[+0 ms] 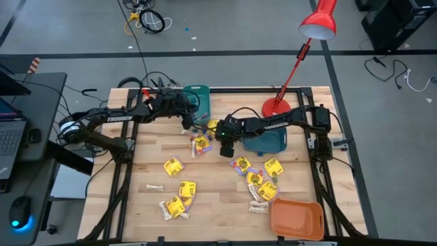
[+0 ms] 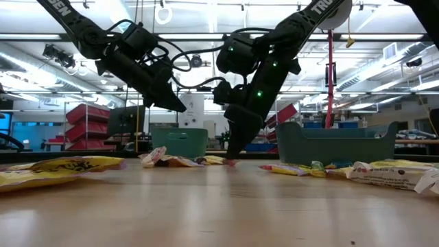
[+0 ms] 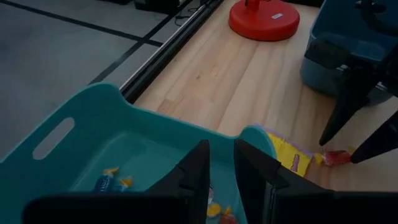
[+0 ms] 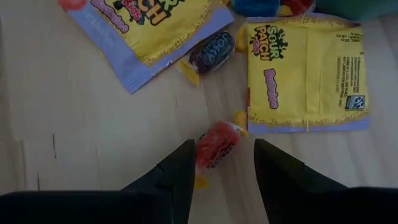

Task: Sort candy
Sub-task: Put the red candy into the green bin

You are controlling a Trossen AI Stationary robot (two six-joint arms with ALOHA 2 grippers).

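- Right gripper (image 4: 217,165) down at the counter (image 1: 218,205) near its middle, toward the far edge; fingers apart, straddling a red wrapped sweet (image 4: 216,146) lying flat on the wood, not clamped on it.
- Red sweet's long axis slanted across the gap between the fingers, twisted yellow wrapper ends pointing out at either end.
- Just beyond it, a square yellow packet (image 4: 305,74) flat, printed face up; a second yellow packet (image 4: 149,25) tilted beside it, a dark blue wrapped sweet (image 4: 211,51) between the two.
- Left gripper (image 3: 221,171) above the teal bin (image 3: 81,143) at the far edge of the counter; fingers a narrow gap apart, nothing visibly between them.
- Small wrapped sweets (image 3: 106,180) on the teal bin's floor.
- More yellow packets (image 1: 179,195) scattered flat over the middle and near part of the counter.
- Pale stick-shaped piece (image 1: 154,187) toward the left edge, long axis parallel to the near edge.
- Orange bin (image 1: 296,219) at the near right corner; red lamp base (image 1: 276,107) by the far edge.
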